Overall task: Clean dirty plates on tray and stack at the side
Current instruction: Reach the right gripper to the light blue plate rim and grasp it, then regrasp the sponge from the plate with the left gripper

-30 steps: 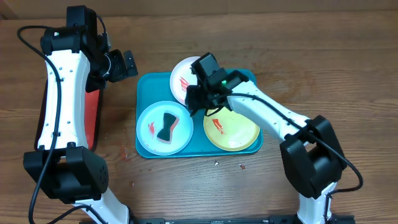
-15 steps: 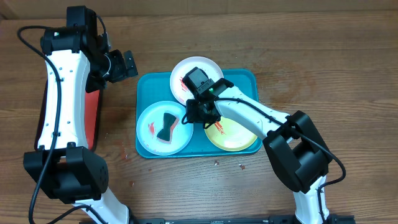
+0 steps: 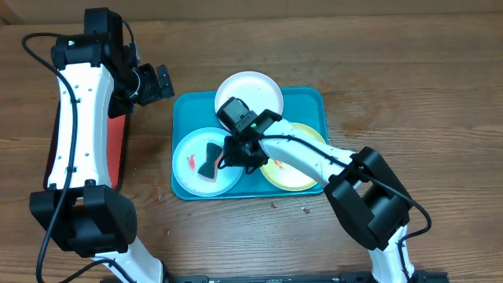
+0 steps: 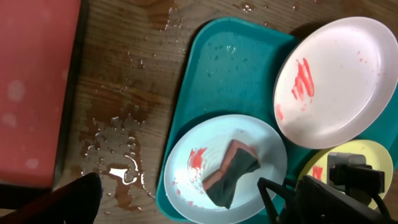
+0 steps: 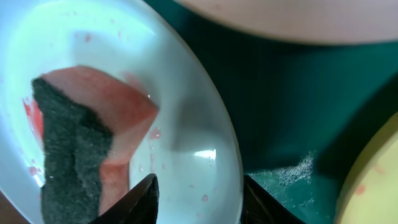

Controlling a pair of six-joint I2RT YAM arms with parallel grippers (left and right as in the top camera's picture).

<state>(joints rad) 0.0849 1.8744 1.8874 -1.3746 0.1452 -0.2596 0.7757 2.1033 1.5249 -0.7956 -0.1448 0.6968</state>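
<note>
Progress: none visible. All three plates lie on the tray (image 3: 189,106), and none is stacked at the side. The white plate (image 4: 336,81), pale blue plate (image 4: 205,134) and yellow plate (image 3: 292,179) all carry red smears. A sponge (image 4: 230,174) lies on the blue one. Right gripper (image 5: 202,199) hangs low over that plate's rim beside the sponge, fingers (image 5: 146,198) spread, pinching nothing. Left gripper (image 3: 157,81) is off the tray, near the red tray (image 3: 118,148); its fingers are spread.

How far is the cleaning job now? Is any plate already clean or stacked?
Nothing is done: white plate, pale blue plate and yellow plate all lie on the tray, red smears showing. In hand: the open right tool hovers beside the sponge on the pale blue plate. Left: grasp sponge, wipe all, stack.
</note>
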